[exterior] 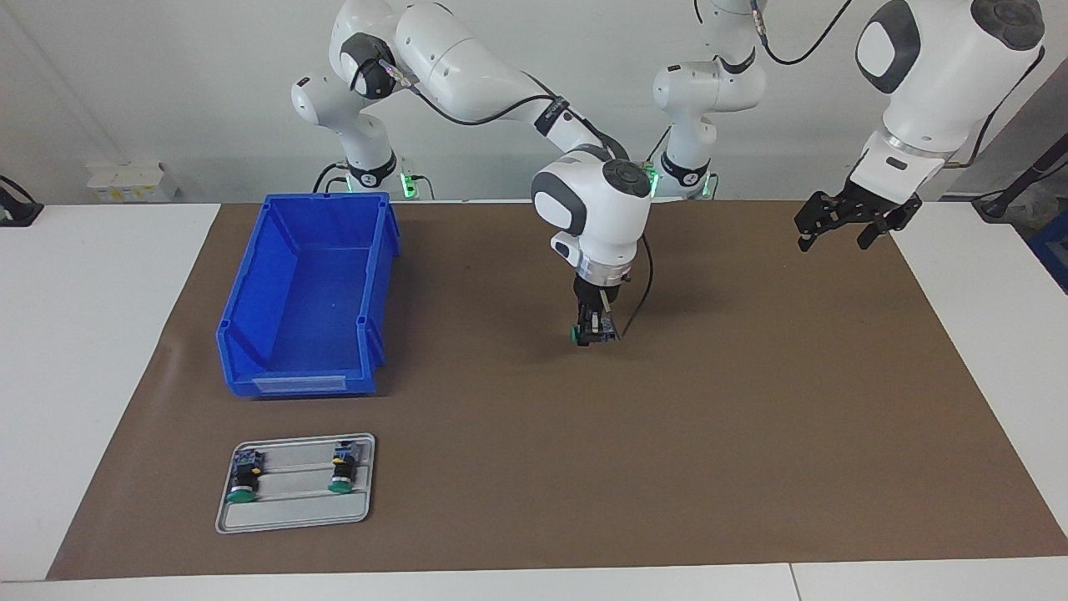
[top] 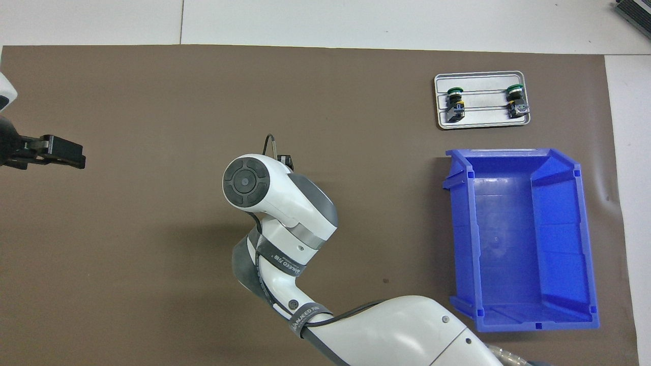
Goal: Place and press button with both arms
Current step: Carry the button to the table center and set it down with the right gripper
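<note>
Placing step: I have right gripper (exterior: 596, 336) jaws clamped on green-capped black push button (exterior: 578, 335), low over brown bench mat (exterior: 751, 417); left gripper (exterior: 841, 227), jaws wide, empty, waits. Next: set down, press.

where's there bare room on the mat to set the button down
Bare mat runs wide between the right gripper, shut on the button, and the open left gripper. Crowded at the right arm's end: blue bin, and tray with two buttons.

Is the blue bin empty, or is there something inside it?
Empty. Both views show only the bare floor of the blue bin; the two buttons not in use lie on the grey tray.
</note>
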You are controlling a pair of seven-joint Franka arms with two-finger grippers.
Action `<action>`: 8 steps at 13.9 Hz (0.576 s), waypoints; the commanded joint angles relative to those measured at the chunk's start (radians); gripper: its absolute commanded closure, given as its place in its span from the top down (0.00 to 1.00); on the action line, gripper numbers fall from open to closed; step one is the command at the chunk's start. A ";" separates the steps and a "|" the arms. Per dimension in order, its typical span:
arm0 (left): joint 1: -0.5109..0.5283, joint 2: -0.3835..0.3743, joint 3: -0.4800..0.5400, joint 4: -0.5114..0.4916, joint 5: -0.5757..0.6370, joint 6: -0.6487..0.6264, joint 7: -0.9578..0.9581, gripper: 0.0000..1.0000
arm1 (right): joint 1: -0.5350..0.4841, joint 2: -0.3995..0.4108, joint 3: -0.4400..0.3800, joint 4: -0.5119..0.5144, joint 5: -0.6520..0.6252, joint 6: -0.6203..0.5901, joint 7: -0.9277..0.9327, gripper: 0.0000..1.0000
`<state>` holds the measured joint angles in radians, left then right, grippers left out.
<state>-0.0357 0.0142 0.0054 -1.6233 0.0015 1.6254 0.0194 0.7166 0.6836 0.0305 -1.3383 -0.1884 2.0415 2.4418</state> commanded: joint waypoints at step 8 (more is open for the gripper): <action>0.008 -0.010 -0.007 -0.012 -0.003 -0.002 -0.003 1.00 | -0.017 -0.055 0.012 -0.148 0.076 0.125 0.057 0.75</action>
<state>-0.0357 0.0142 0.0054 -1.6233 0.0015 1.6254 0.0194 0.7118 0.6693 0.0305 -1.4344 -0.1404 2.1470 2.4901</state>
